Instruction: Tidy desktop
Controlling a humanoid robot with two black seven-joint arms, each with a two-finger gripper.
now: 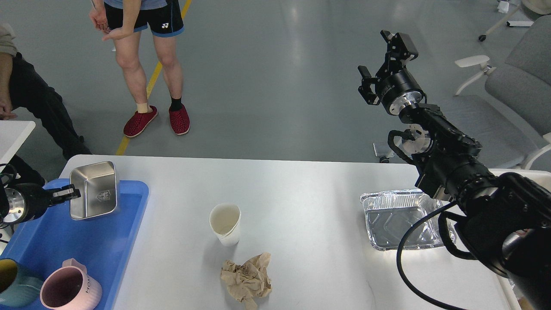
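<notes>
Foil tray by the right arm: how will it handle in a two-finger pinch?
The foil tray looks thin and crinkled, so its rim probably buckles under a pinch. It is empty, likely very light, and may slide on the smooth desktop if pushed. The dented rim suggests it deforms easily.

My right arm (447,163) is matte black in chunky ribbed segments, with a polished silver ring behind the right gripper (385,60), a black cable looping beneath, while my left arm (19,202) shows black casing and a silver collar
</notes>
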